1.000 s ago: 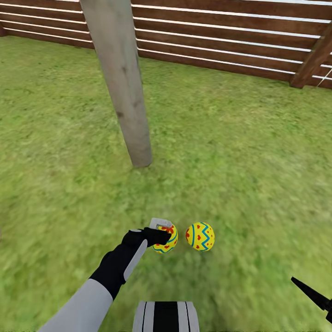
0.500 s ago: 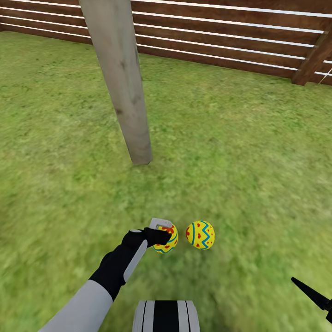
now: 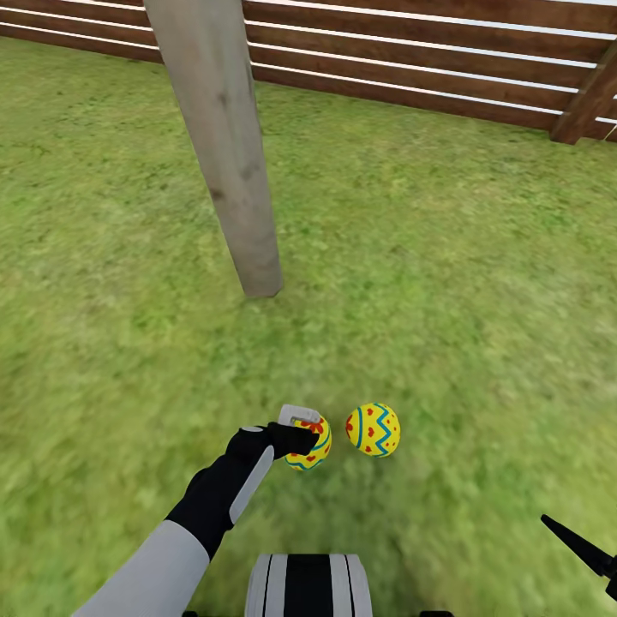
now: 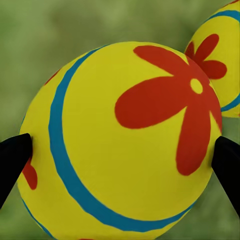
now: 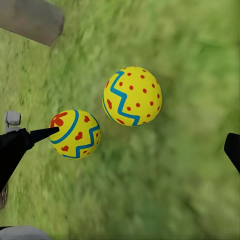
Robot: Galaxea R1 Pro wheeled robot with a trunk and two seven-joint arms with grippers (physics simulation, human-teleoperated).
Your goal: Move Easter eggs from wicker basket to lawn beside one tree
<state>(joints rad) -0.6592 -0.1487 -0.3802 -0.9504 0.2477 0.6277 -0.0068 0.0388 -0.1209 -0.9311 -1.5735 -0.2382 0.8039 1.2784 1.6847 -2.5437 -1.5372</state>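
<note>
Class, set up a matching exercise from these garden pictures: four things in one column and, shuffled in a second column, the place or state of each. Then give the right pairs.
Things:
1. Egg in the left tool
2. Second egg
3. Tree trunk
4. Wooden fence

Places or states:
A. Stands upright in the grass, beyond both eggs
B. Held between two black fingertips
C. Runs along the far edge of the lawn
D. Lies free on the grass, on the held egg's right side

Pairs: 1-B, 2-D, 3-A, 4-C
</note>
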